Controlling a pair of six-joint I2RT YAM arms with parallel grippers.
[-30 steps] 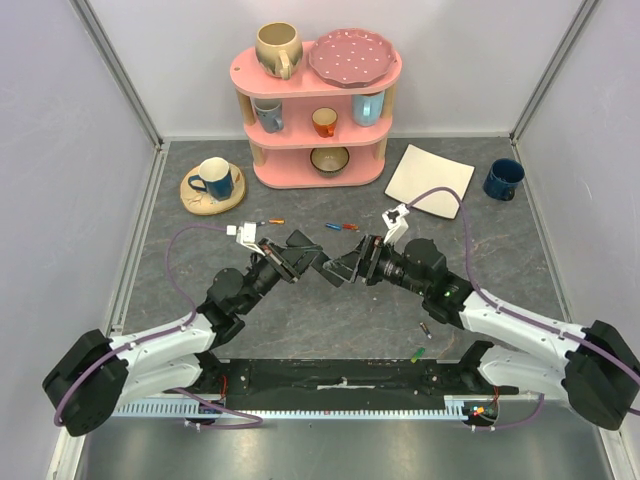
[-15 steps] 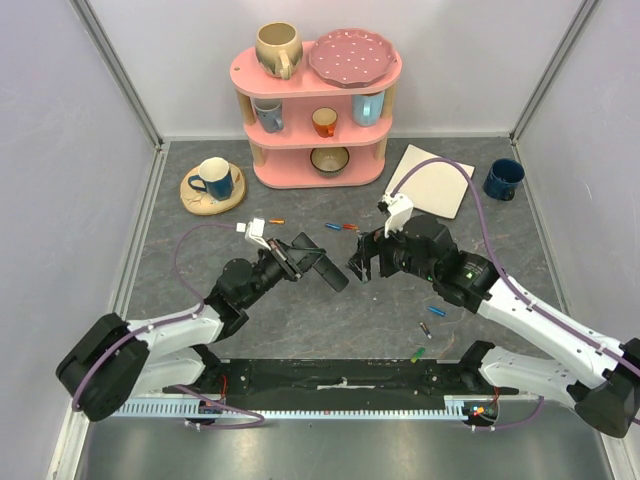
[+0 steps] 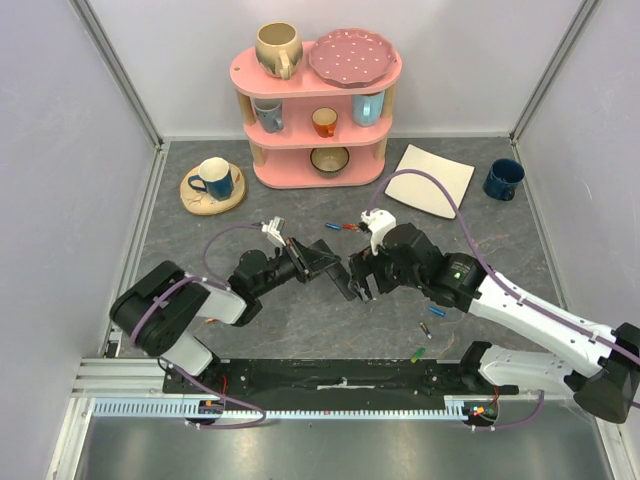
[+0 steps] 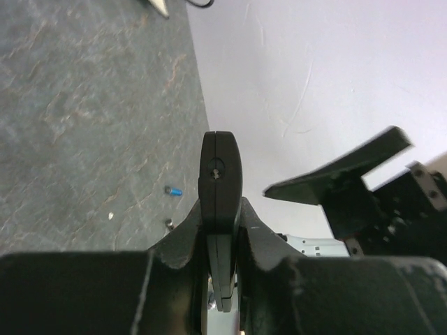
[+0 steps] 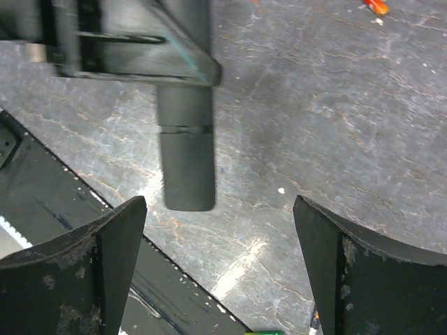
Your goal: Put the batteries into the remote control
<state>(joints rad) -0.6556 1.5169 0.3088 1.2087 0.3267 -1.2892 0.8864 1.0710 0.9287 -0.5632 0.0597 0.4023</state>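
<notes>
My left gripper (image 3: 320, 262) is shut on the remote control (image 3: 343, 283), a slim black bar that sticks out toward the right arm, well above the table. In the left wrist view the remote (image 4: 221, 178) stands edge-on between the two fingers. My right gripper (image 3: 359, 277) is open and empty, its jaws wide apart right beside the remote's free end (image 5: 187, 164). Blue and red batteries (image 3: 341, 227) lie behind the grippers. A blue battery (image 3: 437, 311), another (image 3: 424, 330) and a green one (image 3: 419, 353) lie to the near right.
A pink shelf (image 3: 320, 80) with mugs and a plate stands at the back. A white square plate (image 3: 430, 180) and a blue mug (image 3: 503, 179) are at the back right. A mug on a wooden coaster (image 3: 213, 181) is at the back left. The black base rail (image 3: 340, 378) runs along the near edge.
The right gripper drew back from the remote's end, then came in lower and to the left beside it. The left arm folded down and carried the remote right.
</notes>
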